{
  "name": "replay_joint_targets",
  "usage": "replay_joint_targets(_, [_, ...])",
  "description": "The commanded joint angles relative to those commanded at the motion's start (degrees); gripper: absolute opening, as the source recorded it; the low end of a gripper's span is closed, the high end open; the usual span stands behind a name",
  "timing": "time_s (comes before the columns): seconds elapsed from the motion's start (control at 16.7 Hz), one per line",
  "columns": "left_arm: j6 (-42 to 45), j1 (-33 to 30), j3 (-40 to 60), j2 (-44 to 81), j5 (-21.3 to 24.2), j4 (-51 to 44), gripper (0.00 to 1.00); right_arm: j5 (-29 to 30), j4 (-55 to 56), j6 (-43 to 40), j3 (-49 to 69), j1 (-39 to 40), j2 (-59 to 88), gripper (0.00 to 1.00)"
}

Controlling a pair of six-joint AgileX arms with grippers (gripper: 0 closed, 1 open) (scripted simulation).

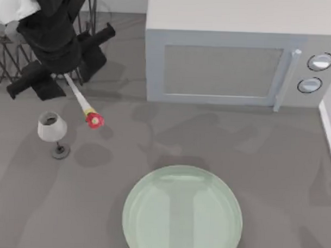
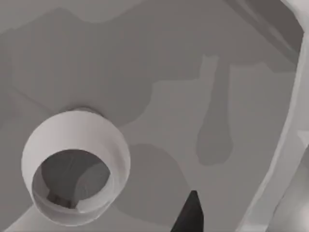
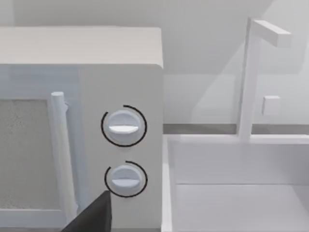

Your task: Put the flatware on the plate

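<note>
My left pincer [image 1: 58,71] hovers at the counter's [image 1: 273,160] far left, and I cannot tell whether it is clenched or released. Right at it is a white-handled, red-tipped utensil [image 1: 85,107], with the stemmed glass [image 1: 52,128] beside that. The pale green plate [image 1: 182,211] sits well apart, before the microwave [image 1: 233,55].

Overhead camera facing down on table [image 1: 219,142], left wrist close above stemmed glass [image 2: 75,166], right wrist facing microwave [image 3: 96,125]
</note>
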Motion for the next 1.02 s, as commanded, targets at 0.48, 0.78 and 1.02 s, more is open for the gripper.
replay_joint_targets(0.48, [-59.57,-22.40,-0.04,7.16,4.19,-3.41,0.00,0.00,0.00,0.00,0.00,0.00,0.00,1.00])
replay_joint_targets(0.78, [-78.20,-30.87,-0.96,9.10,5.21,-5.49,0.00,0.00,0.00,0.00,0.00,0.00,0.00,1.00])
replay_joint_targets(1.02, [-82.62,-33.41,-1.20,9.16,5.25,-6.03,0.00,0.00,0.00,0.00,0.00,0.00,0.00,1.00])
